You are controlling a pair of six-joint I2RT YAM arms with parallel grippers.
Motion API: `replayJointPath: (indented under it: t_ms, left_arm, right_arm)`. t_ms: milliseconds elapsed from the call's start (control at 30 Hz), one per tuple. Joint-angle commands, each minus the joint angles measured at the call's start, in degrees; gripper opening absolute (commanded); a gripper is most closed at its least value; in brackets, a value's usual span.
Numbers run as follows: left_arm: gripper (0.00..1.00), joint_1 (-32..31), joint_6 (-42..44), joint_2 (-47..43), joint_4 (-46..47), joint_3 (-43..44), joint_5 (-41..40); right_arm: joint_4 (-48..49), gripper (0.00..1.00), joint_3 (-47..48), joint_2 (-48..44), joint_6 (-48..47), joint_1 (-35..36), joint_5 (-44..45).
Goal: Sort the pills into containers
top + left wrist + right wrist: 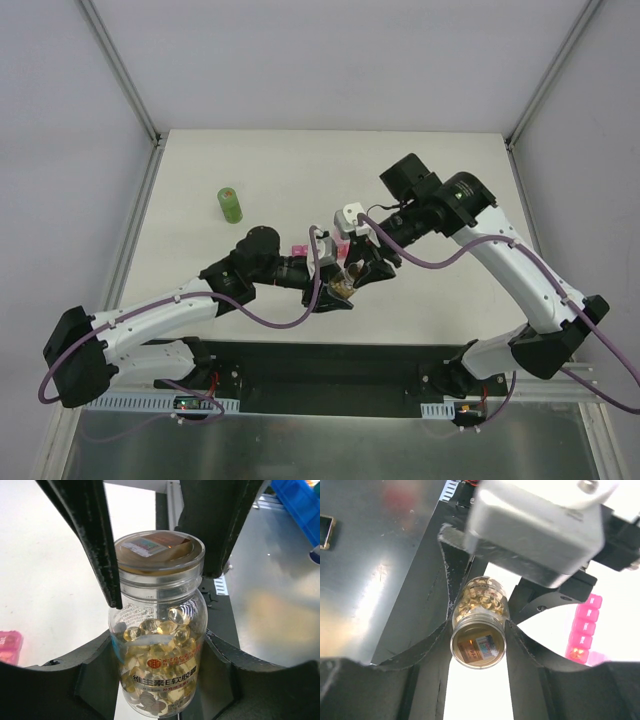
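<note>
A small clear bottle (159,680) with a clear cap (160,552) is held above the table between both grippers (343,285). The pills (155,630) show as a yellow heap through its wall, also in the right wrist view (480,597). My left gripper (159,640) is shut on the bottle's body. My right gripper (478,630) is shut on the cap (478,649), with its fingers (102,555) on either side of it. The pink containers strip (584,630) lies on the table just behind the grippers (298,248), mostly hidden by them; its end shows in the left wrist view (9,646).
A green cylindrical bottle (231,205) stands at the left of the white table (200,170). The black base plate (330,370) runs along the near edge. Metal frame posts (120,70) rise at the back corners.
</note>
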Motion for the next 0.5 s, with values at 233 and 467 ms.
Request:
replayJointPath:
  t_ms: [233,467]
  left_arm:
    - [0.0,-0.9,6.9,-4.7,-0.4,4.9,-12.4]
    - [0.0,-1.6,5.3,-5.2,6.0,1.7,-19.4]
  right_arm:
    - [8.4,0.36,-3.7,1.5,27.7,0.2,5.2]
    - [15.1,0.42,-5.9,1.8,39.7,-2.8,5.9]
